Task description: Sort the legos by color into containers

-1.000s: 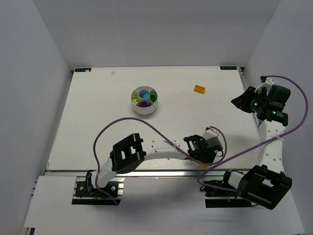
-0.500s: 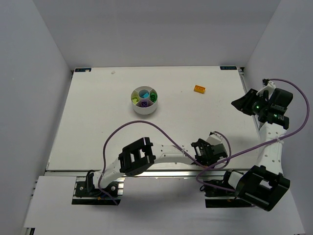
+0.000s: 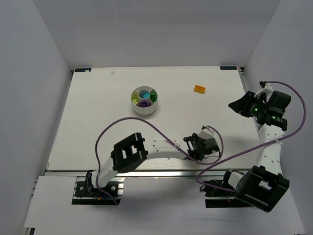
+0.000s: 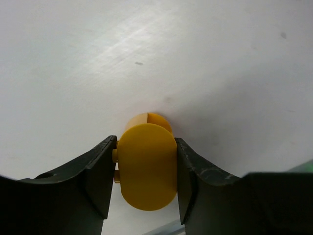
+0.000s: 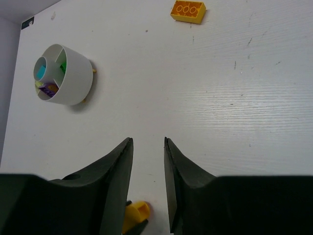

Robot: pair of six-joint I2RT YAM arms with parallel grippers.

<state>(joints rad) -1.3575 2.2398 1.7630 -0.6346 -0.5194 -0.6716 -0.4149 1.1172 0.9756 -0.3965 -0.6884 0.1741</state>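
Since the earlier frame, your left claw (image 4: pixel 145 147) has shifted left, jaws clamped on a rounded yellow-orange plastic lego (image 4: pixel 146 171) near the white desk (image 3: pixel 98 122) front edge, evidently for carrying to the round white divided dish (image 3: pixel 145 110). Your right claw (image 5: pixel 147 142) stands part-open, empty.

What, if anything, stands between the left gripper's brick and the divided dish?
Nothing visible. Bare table lies between the left gripper, shut on the yellow-orange brick, and the dish; the loose orange brick sits off to the right.
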